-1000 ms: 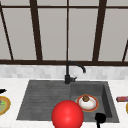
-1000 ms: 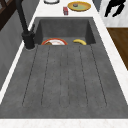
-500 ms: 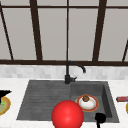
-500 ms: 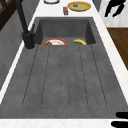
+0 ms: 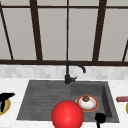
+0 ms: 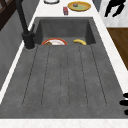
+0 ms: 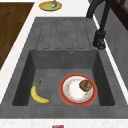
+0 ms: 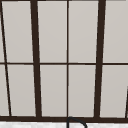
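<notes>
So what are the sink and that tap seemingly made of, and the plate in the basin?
The sink looks like dark grey stone or composite: matt, speckled, no shine. The tap seems matt black coated metal, uniformly dark without reflections. The plate in the basin looks like glazed ceramic, white with a red rim, though a render leaves that open.
</notes>
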`<state>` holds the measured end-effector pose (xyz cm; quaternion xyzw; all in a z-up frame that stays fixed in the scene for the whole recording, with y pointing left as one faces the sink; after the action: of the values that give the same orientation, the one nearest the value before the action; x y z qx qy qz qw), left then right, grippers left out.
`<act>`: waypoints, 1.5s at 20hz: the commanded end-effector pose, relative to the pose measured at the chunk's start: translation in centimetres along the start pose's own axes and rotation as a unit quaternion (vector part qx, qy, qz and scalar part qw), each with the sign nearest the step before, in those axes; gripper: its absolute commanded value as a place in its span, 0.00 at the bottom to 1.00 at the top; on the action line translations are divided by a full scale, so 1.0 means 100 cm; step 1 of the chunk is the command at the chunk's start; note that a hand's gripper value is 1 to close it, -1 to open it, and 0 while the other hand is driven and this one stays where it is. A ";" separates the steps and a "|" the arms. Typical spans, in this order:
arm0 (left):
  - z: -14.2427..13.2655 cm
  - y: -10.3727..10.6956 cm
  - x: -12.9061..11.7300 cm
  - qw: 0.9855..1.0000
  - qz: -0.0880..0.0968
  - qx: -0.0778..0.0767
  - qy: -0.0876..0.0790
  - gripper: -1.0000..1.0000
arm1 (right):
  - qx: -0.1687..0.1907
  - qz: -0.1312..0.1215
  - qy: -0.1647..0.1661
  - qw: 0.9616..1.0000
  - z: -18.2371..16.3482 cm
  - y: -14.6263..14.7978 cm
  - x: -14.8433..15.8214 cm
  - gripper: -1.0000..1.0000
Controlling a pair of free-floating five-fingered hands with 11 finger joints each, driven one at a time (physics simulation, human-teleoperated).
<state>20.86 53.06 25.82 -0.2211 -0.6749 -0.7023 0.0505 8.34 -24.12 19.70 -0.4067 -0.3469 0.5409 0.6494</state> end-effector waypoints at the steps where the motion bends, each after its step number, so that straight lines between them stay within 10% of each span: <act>1: -0.018 0.005 0.004 1.000 0.005 0.008 0.017 0.00 | 0.000 0.000 0.000 1.000 0.000 0.000 0.000 0.50; 30: -0.123 -0.017 0.019 0.998 0.002 0.015 0.069 0.00 | 0.000 0.000 0.000 1.000 0.000 0.000 0.000 0.50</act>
<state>16.14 42.22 25.35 -0.2108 -0.6683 -0.7105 0.0636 8.34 -24.12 19.70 -0.4067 -0.3469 0.5409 0.6494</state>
